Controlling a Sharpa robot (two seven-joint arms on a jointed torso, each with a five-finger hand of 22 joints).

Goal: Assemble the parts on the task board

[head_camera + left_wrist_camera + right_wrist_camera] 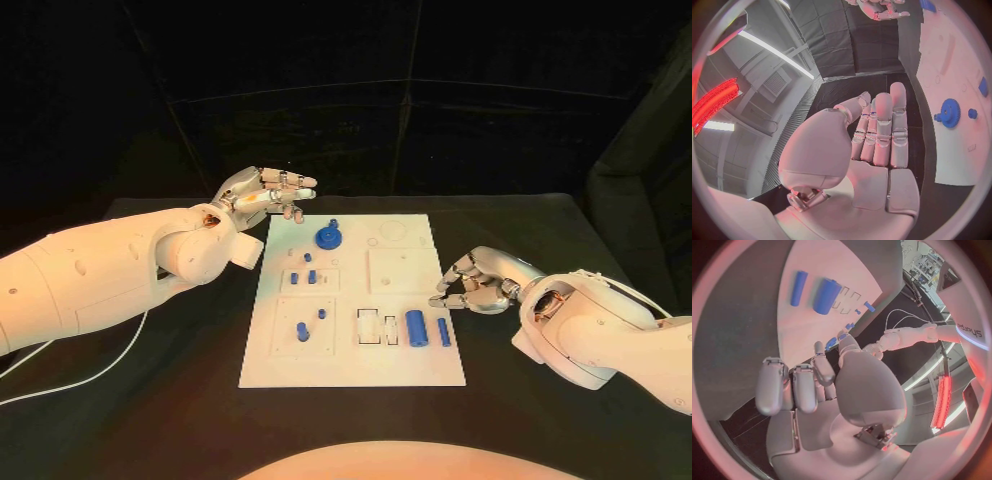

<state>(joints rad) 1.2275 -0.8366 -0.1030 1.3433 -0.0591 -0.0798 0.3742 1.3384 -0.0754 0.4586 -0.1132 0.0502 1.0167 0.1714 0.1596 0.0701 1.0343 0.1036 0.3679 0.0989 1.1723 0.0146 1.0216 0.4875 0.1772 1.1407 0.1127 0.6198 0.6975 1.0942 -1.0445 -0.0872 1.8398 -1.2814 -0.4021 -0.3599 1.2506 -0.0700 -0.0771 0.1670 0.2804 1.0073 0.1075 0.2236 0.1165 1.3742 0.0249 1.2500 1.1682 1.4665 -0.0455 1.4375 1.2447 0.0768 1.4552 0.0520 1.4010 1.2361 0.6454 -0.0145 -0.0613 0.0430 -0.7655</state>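
A: Where is your task board (421,368) sitting right now?

B: You are looking at it lying flat in the middle of the black worktop (548,420), long side running away from you. Your left hand (268,194) is hovering beyond the board's far left corner, off the plate, fingers held close together and nearly straight, grasping nothing. In the left wrist view the same hand (879,131) is reaching out over the dark worktop just beside the board's edge.

A: And the right one?

B: Your right hand (472,283) is hovering at the board's right edge, about midway along it, fingers curled in. You are not holding anything that I can see; the fingertips are hovering near the slim blue rod (443,332) but apart from it.

A: What is sitting in the recesses?

B: The square recess on the near left is holding two small blue pegs (309,324). The one above it is carrying several short blue pins (303,274). A blue gear (330,237) is standing near the far end, with a small knob just beside it. The thick blue cylinder (415,327) and the slim rod are lying side by side on the near right, next to two narrow rectangular slots (376,329). The square recess on the far right is showing only white.

A: Does the wrist camera agree?

B: Yes, your right wrist view is showing the cylinder (826,296) and the rod (798,288) parallel on the plate.
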